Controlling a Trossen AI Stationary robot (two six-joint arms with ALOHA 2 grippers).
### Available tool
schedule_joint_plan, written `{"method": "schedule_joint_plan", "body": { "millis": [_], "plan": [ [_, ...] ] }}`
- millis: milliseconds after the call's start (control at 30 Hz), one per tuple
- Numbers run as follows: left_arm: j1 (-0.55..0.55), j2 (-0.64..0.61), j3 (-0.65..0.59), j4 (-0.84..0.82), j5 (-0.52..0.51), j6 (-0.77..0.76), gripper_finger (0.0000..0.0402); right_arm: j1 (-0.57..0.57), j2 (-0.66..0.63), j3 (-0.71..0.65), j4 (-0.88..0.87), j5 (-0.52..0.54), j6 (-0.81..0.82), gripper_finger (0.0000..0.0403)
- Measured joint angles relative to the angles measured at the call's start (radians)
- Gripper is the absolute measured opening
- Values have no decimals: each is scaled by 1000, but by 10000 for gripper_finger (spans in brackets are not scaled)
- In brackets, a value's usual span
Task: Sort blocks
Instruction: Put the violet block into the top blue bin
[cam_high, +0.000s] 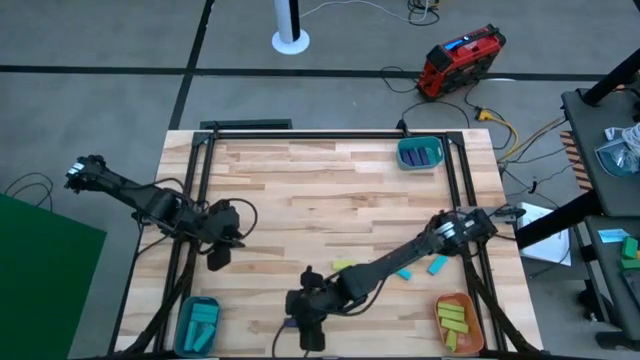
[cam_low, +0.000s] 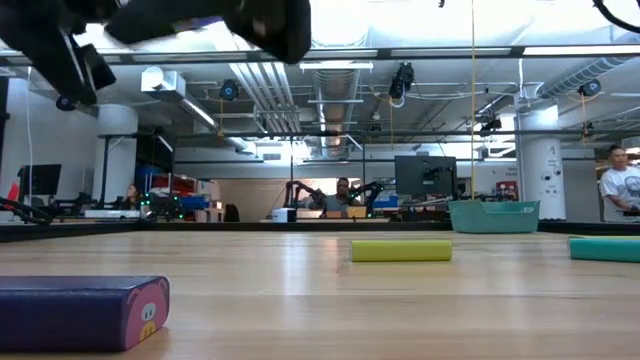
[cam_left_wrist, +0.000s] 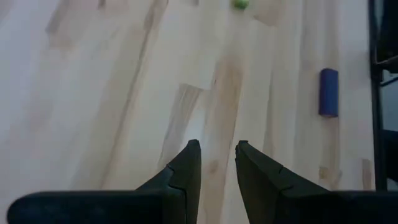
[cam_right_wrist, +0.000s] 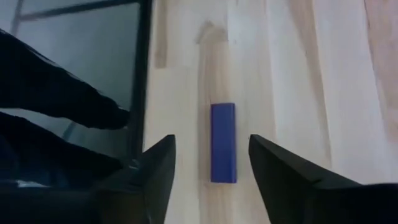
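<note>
- Right gripper (cam_right_wrist: 208, 171): fingers spread wide and empty, poised over the purple block (cam_right_wrist: 222, 143), which lies lengthwise between them. The stance suggests a pickup being lined up; nothing is held yet.
- Purple block, position: flat on the table (cam_high: 300, 190) near its front edge, seen in the high view under the outstretched right arm and in the low view as the nearest object (cam_low: 80, 312).
- Other loose blocks: a yellow-green block (cam_high: 343, 266) and two cyan blocks (cam_high: 404, 272) (cam_high: 438, 265) lie near the right arm's forearm, apart from one another and not yet sorted.
- Bowls: the orange bowl (cam_high: 478, 313) at the front right corner holds yellow-green blocks; the teal bowl (cam_high: 181, 325) at the front left holds cyan blocks; the teal bowl (cam_high: 405, 146) at the far right holds purple ones. Judged from this, each colour has its own bowl, and the purple block belongs in the far one.
- Left gripper (cam_left_wrist: 217, 155): fingers nearly together with a narrow gap, holding nothing, hovering over bare wood at the table's left side, apparently waiting.
</note>
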Motion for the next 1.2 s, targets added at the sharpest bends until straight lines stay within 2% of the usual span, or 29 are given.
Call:
{"method": "schedule_joint_plan", "body": {
  "millis": [167,433,600,1000,1200],
  "plan": [
    [1,-52,16,-9,-57,29,79,24,99,99,-60,7,21,213],
    [1,-115,19,-27,-66,30,79,24,206,162,-109,4,88,228],
    [1,-127,19,-37,-66,43,79,15,234,162,-132,5,108,230],
    [1,-125,19,-46,-82,44,79,13,258,159,-124,8,-40,226],
    [1,-124,19,-52,-85,63,79,13,271,159,-123,11,-50,209]
  ]
}}
